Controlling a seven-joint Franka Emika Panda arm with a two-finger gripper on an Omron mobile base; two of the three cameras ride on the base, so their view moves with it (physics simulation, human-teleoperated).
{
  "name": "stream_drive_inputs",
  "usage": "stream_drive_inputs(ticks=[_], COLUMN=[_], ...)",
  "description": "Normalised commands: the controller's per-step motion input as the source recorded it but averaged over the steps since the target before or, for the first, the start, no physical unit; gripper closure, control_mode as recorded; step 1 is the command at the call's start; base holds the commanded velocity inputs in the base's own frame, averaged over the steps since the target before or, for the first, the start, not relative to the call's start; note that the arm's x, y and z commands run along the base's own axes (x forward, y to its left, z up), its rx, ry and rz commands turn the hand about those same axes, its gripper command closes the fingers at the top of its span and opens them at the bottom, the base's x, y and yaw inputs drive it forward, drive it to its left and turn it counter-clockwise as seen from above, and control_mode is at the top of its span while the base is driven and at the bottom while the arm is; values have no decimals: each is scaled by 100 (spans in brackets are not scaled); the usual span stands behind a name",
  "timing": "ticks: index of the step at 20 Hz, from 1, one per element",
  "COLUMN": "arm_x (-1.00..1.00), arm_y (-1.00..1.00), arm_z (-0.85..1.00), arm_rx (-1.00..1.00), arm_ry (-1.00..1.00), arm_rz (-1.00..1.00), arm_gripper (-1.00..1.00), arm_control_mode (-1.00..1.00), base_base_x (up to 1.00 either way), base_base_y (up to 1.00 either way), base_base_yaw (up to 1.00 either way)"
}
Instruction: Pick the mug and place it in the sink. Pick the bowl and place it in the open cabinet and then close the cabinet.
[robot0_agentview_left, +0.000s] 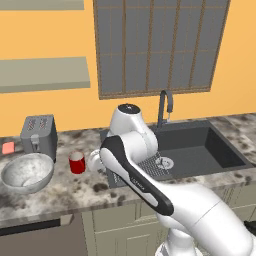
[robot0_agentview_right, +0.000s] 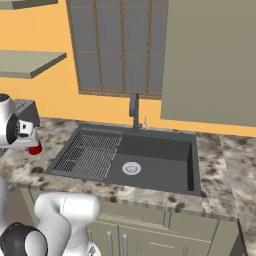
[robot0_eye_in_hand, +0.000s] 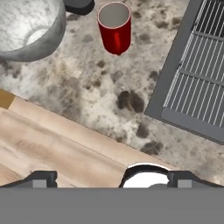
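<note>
a: left base view is showing the mug (robot0_agentview_left: 77, 163) standing upright on the speckled counter (robot0_agentview_left: 60, 192), between the bowl (robot0_agentview_left: 27, 172) and the sink (robot0_agentview_left: 200, 145). the toaster (robot0_agentview_left: 39, 135) is sitting behind the bowl, near the wall.

b: and the gripper?

a: the hand view is looking down past the counter edge. the 2 fingertips (robot0_eye_in_hand: 41, 178) are showing wide apart at the bottom, with nothing between them, so the gripper (robot0_eye_in_hand: 111, 179) is spread and holding nothing. the mug (robot0_eye_in_hand: 114, 27) is standing well ahead of it, apart from it, with its pale inside facing up.

b: what is lying around the mug there?

a: the bowl (robot0_eye_in_hand: 26, 28) is sitting just beside it on one side, and the sink's ribbed drainer (robot0_eye_in_hand: 199, 83) is lying on the other.

b: and the right base view?

a: the sink (robot0_agentview_right: 150, 160) is sitting in the counter, with the faucet (robot0_agentview_right: 134, 111) behind it. the cabinet (robot0_agentview_right: 212, 60) is hanging above and to the right. a bit of the mug (robot0_agentview_right: 35, 149) is peeking out beside the arm.
</note>
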Motion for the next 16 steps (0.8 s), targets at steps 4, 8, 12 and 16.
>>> stream_drive_inputs(ticks=[4, 8, 12, 16], arm_x=[17, 25, 34, 37], arm_y=[3, 0, 9, 25], arm_z=[-16, -14, -12, -15], arm_rx=[0, 0, 0, 0], arm_ry=[-2, 0, 0, 0], arm_rz=[7, 5, 2, 0], arm_gripper=[-100, -100, -100, -100], arm_control_mode=[-100, -100, -100, -100], base_base_x=[0, 0, 0, 0], base_base_y=[0, 0, 0, 0], base_base_yaw=[0, 0, 0, 0])
